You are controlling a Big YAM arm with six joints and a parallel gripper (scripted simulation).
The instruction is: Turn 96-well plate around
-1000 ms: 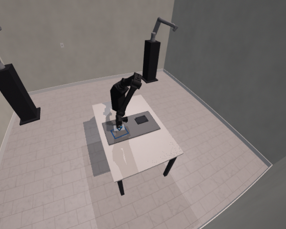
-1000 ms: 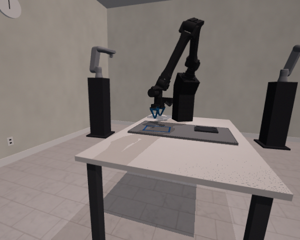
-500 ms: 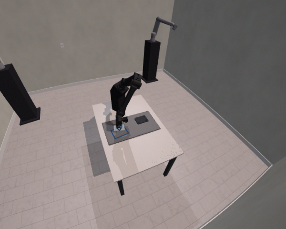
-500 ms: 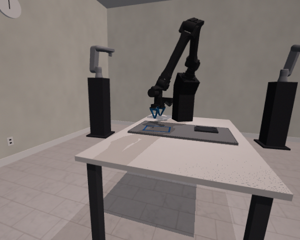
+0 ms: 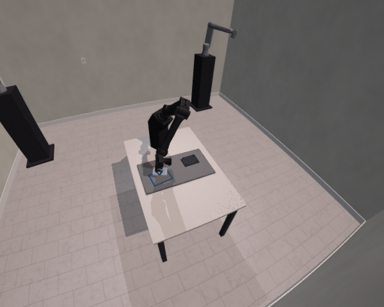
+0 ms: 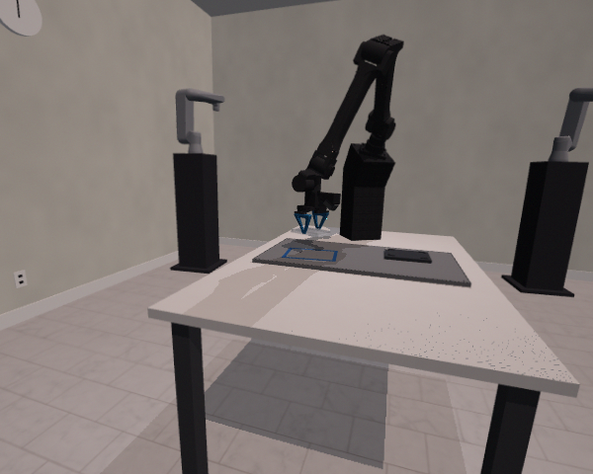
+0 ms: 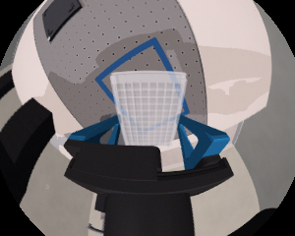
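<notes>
the gripper [image 7: 149, 138] is clamped on the 96-well plate [image 7: 149, 106], holding it above the blue taped outline b1 [image 6: 309, 254] (nest n1 [image 6: 407, 255] sits well apart).

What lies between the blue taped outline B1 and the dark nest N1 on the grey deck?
Only bare grey deck lies between B1 and N1, as the exterior view shows.

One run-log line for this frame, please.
gripper: shut on 96-well plate | plate: held above blue taped outline B1, not set down | nest N1: without plate
</notes>
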